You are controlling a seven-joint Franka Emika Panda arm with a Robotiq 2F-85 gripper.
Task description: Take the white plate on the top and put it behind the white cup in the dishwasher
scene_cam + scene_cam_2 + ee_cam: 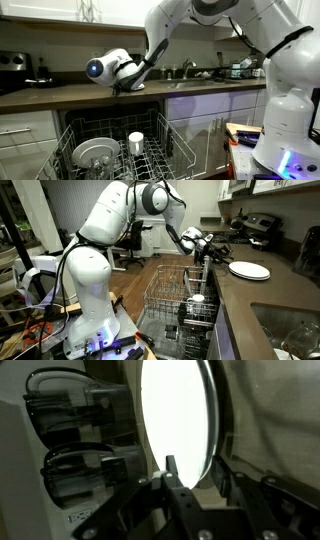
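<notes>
The white plate (249, 270) lies flat on the dark counter above the dishwasher (170, 285). My gripper (218, 252) reaches down to the plate's near rim. In the wrist view the plate (175, 410) fills the middle, very bright. Its rim sits between the two fingers of my gripper (195, 468). The jaws stand apart, one on each side of the rim. In an exterior view my gripper (128, 88) is low on the counter and the plate is hidden. The white cup (136, 142) (197, 300) stands upside down in the pulled-out rack (165, 150).
A white plate (95, 152) lies in the rack beside the cup. The dishwasher door is dropped open. A sink (290, 330) is sunk into the counter, and a stove (255, 225) with pots stands behind the plate. White cabinet drawers (25, 135) flank the dishwasher.
</notes>
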